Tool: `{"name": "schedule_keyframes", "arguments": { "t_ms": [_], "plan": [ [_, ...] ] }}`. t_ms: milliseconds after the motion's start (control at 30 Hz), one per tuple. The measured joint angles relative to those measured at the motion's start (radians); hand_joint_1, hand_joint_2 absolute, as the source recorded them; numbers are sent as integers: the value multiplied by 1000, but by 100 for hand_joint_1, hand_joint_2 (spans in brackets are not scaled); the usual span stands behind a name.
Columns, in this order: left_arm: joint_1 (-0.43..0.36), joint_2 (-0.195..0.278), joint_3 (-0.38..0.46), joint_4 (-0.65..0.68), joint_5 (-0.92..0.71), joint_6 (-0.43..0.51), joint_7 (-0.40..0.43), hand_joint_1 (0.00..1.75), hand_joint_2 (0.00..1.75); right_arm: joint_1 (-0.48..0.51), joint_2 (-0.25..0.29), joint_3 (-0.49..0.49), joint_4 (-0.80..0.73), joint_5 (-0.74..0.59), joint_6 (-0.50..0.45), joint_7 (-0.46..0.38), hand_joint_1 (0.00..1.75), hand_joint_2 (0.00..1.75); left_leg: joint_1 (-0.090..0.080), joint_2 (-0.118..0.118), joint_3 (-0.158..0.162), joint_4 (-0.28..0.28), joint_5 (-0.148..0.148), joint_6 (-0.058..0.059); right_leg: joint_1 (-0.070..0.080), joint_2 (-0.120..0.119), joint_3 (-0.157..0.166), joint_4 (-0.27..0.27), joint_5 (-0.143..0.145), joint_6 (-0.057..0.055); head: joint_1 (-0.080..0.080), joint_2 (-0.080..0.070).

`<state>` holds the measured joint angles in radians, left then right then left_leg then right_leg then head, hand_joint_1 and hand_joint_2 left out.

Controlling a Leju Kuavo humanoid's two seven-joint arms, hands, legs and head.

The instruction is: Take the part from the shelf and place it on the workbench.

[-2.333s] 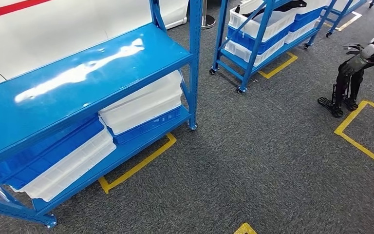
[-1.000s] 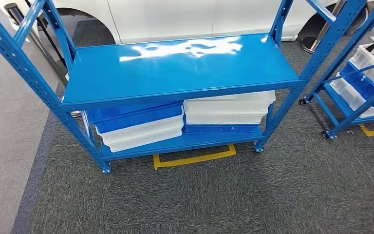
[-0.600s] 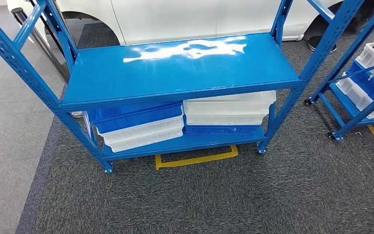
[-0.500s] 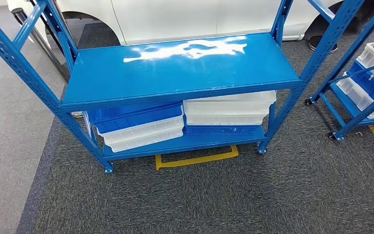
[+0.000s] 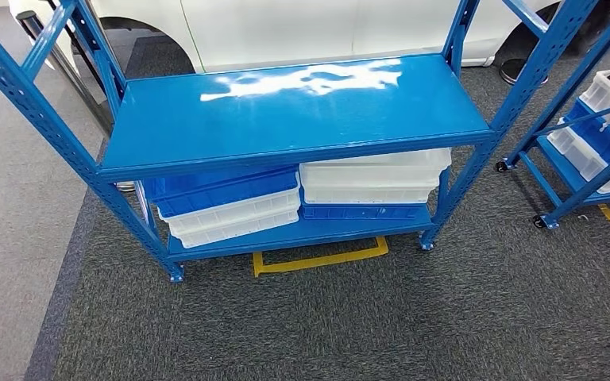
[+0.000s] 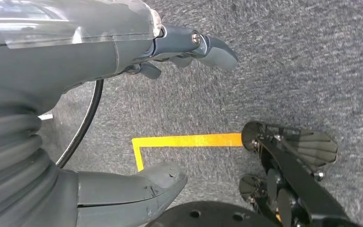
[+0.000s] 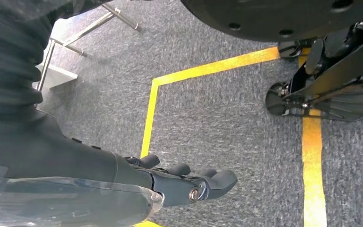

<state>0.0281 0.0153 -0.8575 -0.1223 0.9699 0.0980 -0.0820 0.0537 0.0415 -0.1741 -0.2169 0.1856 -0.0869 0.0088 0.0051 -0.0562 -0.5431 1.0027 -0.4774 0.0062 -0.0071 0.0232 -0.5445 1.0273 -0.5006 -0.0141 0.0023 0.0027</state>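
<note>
- A black part visible in the top white bin of the second shelf, at the right edge. The blue shelf ahead has a bare, glossy top deck; if a part is here it's inside one of the trays below, hidden under the deck edge. Can't tell which.
- Lower deck count: left stack is two blue trays over two white, sitting skewed; right stack looks like three white over one blue, squared up. Second shelf at the right edge holds at least two white and one blue bin, cropped.
- Left hand: holding nothing, thumb and fingers spread well apart, hanging over carpet and a yellow floor marking.
- Right hand: holding nothing, fingers extended and loose, also hanging down over yellow tape.
- Risk: reaching blind. Trays are low and overhung by the top deck, so an arm going in could clip the deck edge or uprights.
- Risk: the skewed left stack could slide or tip if the top tray is dragged rather than lifted.
- Risk: wrong rack. With two shelves in reach and a black part seen in the right one, committing here may be a miss.
- No workbench visible yet; placement needs a turn or walk.
</note>
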Motion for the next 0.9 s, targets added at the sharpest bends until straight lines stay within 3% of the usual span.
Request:
{"name": "schedule_keyframes", "arguments": {
  "t_ms": [400,433,533,567,900],
  "plan": [
    [37,-1,282,-84,-336,-34,27,0,175,25,-7,51,-53,-63,30,0,0,175,0,0,0,1,0,0,-1,0,0,0,0,0,0,0],
    [41,-1,307,-92,-367,-36,29,0,131,28,-8,56,-58,-69,33,0,0,175,0,0,0,1,0,0,-1,0,0,0,0,0,0,0],
    [52,-2,380,-115,-455,-46,36,0,0,35,-11,70,-72,-85,39,0,0,44,0,0,0,1,0,0,-1,0,0,0,0,0,0,0],
    [56,-2,405,-122,-484,-49,39,0,0,37,-12,75,-77,-91,41,0,0,0,0,0,0,1,0,0,-1,0,0,0,0,0,0,0],
    [87,-5,635,-192,-755,-73,62,0,0,59,-21,119,-122,-141,67,-1,0,0,0,0,0,1,-1,0,-1,0,0,0,0,0,0,0]
  ]
}}
